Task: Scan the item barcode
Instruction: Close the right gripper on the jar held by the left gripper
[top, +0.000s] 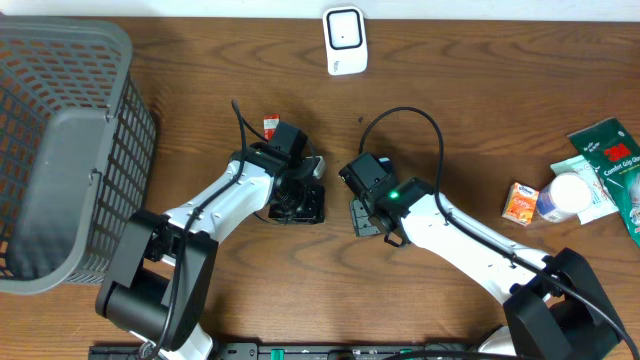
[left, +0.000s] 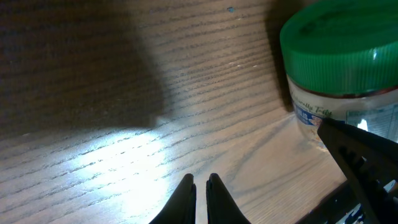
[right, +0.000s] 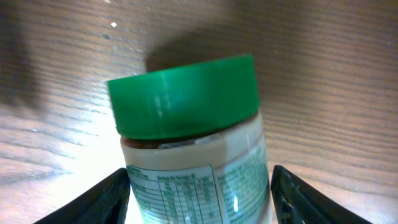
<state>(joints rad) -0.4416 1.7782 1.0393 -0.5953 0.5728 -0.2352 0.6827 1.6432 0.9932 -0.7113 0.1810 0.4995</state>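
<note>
First, right pincer (right: 199, 177): spread wide, one black finger (right: 102, 199) on each side of the clear plastic jar with a green ribbed screw lid (right: 193, 155); tips close against the jar's sides, cannot tell whether pressing or merely beside.
Next, left pincer (left: 200, 180): pressed together, pinching nothing, tips low over bare wood, near the jar.
Jar, right wrist view: pale brown filling under the lid, white label with a table of small print facing the camera; lid end pointing away from the pincer.
Jar, left wrist view: at the right edge, with a black finger of the right pincer across its label.
Jar's stance: upright or lying, cannot tell; not made out in the overhead view, where the two pincers meet near mid-table.
Brown wooden table (top: 480, 90): bright patch of light on the grain in both wrist views.
White rounded scanner box with a dark window (top: 345, 40): near the top edge of the overhead view, well apart from both pincers.
Grey plastic lattice basket (top: 60, 150): far left.
Small orange carton (top: 520, 203), white round tub (top: 563, 197), green printed packets (top: 610, 150): clustered at the right, well apart from the pincers.
</note>
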